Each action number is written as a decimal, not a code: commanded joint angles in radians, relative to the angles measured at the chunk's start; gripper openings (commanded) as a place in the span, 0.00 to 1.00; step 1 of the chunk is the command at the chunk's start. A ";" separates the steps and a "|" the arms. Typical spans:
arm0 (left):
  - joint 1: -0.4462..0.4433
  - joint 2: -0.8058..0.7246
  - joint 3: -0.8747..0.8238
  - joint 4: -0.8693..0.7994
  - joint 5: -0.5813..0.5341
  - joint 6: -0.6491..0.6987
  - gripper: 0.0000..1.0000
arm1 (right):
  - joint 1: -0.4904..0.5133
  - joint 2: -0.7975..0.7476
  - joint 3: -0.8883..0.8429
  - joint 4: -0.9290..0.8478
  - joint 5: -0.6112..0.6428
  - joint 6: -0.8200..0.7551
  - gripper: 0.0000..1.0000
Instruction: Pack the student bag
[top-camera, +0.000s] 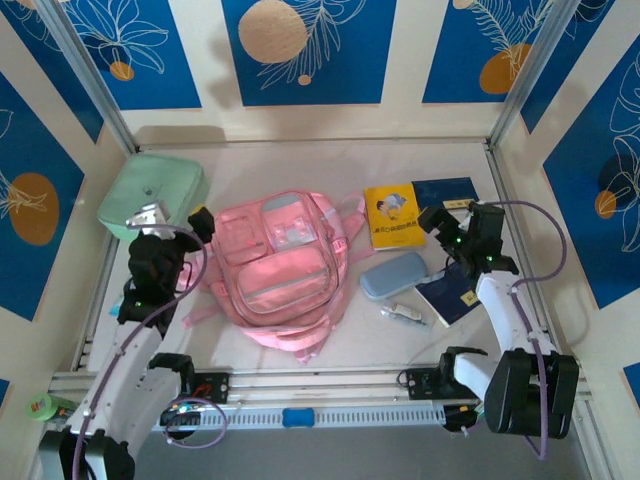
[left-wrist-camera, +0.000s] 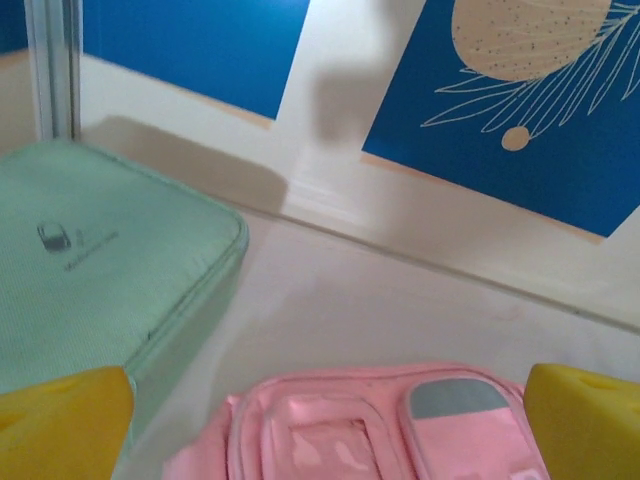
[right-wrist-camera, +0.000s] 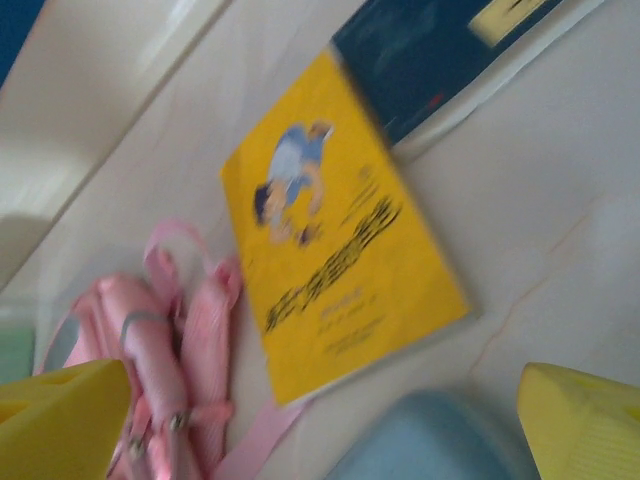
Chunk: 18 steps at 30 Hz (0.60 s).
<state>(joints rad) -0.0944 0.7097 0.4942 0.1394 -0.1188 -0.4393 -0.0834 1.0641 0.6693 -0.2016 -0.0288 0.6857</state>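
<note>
The student bag (top-camera: 285, 265) lies flat mid-scene. It is soft pink, with translucent front pockets and a pale grey-blue patch toward its far end. The zips seem shut, though that's hard to tell. The left gripper (top-camera: 172, 220) hovers at its far-left corner and the right gripper (top-camera: 460, 222) off to its right, both with fingers spread wide.

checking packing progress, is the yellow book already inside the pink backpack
No, the yellow book lies on the table right of the student bag.

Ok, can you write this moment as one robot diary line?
student bag: lying mid-table | left gripper: open, empty, by mint-green box | right gripper: open, empty, near yellow book | pencil case: outside bag
</note>
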 joint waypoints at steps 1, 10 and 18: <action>0.003 -0.014 0.041 -0.260 0.062 -0.177 0.99 | 0.078 -0.002 0.064 -0.126 -0.125 0.003 0.99; -0.013 -0.005 0.115 -0.740 0.257 -0.271 0.99 | 0.445 0.129 0.197 -0.314 -0.046 -0.046 0.99; -0.053 -0.065 0.066 -0.949 0.297 -0.323 0.99 | 0.677 0.339 0.317 -0.354 0.105 -0.005 0.99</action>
<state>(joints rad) -0.1318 0.6651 0.5800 -0.6922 0.1272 -0.7212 0.5419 1.3449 0.9306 -0.4927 -0.0120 0.6662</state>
